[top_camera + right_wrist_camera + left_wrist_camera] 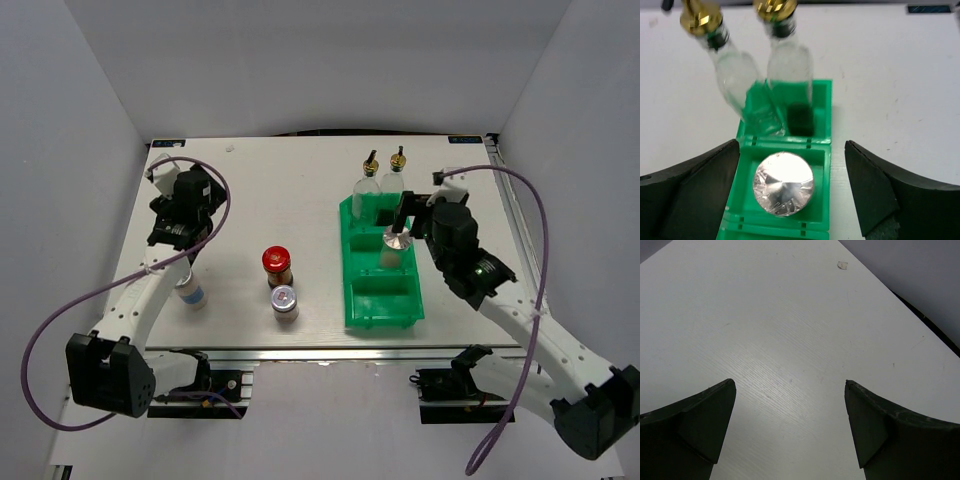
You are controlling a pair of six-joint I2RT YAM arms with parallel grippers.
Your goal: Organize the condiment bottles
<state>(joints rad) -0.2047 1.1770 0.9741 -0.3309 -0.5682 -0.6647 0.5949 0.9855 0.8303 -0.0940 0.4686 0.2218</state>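
Right wrist: right tool (791, 145) apart, poised over silver-lidded jar (783, 183) in bin (823, 92); left tool (790, 385) apart above table (790, 315).

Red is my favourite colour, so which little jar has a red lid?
The dark jar left of the green bin; its neighbour and the binned jar have silver lids.

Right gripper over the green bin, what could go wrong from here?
1. The right gripper is open well above the silver-lidded jar in the middle compartment of the green bin; coming down off-centre could catch and tip it.
2. The two tall glass bottles stand in the next compartment beyond; a forward move might knock them.
3. A small jar stands right beside the left arm, which could bump it.
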